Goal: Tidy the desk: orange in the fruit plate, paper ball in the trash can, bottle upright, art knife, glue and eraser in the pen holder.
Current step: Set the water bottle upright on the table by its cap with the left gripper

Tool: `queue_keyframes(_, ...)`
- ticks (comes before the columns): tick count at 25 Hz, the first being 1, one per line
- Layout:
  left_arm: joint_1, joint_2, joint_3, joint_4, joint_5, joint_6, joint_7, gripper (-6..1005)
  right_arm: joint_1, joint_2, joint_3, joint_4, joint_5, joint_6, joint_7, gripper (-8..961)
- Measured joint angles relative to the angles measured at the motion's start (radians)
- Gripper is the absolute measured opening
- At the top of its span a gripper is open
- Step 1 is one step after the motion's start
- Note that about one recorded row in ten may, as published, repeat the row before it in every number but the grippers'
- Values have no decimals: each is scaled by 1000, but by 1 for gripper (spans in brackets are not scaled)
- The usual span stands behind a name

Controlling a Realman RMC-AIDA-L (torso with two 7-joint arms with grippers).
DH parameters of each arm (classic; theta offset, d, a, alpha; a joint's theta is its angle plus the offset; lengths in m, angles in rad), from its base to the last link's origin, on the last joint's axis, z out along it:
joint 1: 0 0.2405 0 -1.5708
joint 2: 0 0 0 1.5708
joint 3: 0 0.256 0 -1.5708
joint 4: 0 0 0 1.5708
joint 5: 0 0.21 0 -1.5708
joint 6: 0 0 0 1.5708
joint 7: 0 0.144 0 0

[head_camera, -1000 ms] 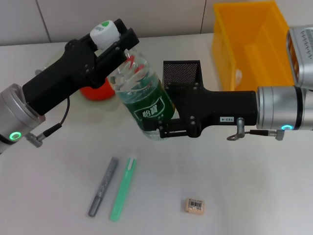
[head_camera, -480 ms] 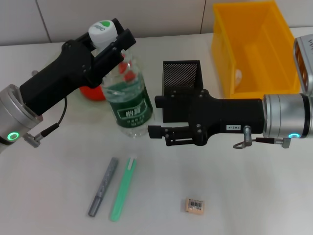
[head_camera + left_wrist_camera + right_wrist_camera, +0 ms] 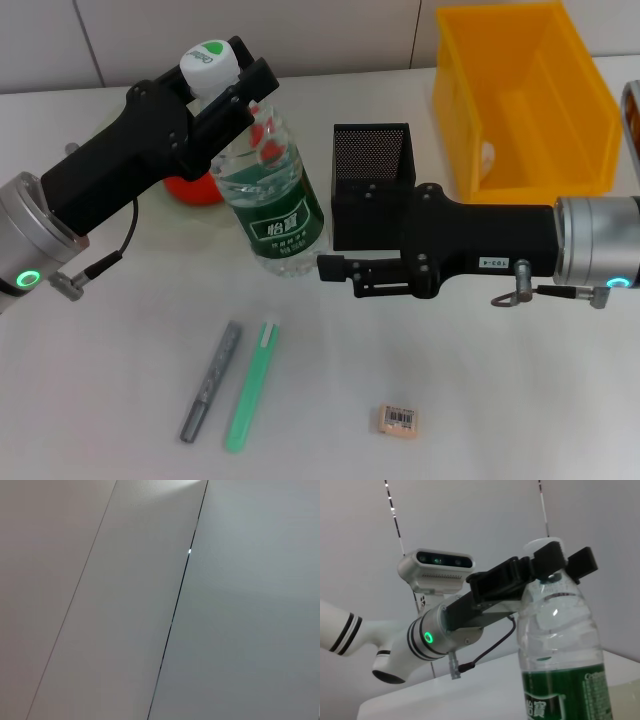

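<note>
Hanging near-upright above the desk (image 3: pixel 520 400), the bottle (image 3: pixel 272 200) looks light, slick and crushable; left claw (image 3: pixel 228 78) grips its stiff neck, right claw (image 3: pixel 335 270) hangs released beside it.

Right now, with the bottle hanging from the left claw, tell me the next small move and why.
Probably keep the left claw shut and carry the bottle left. The bottle looks nearly upright with its base off the desk, and the right claw is open beside it, touching nothing. Only the left grip holds it.
</note>
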Motion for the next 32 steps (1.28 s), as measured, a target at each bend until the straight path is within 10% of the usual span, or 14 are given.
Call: queue_keyframes(32,135,17,-3,80,10,-50,214,431,-51,-4,84,18,-10,2,-15,767)
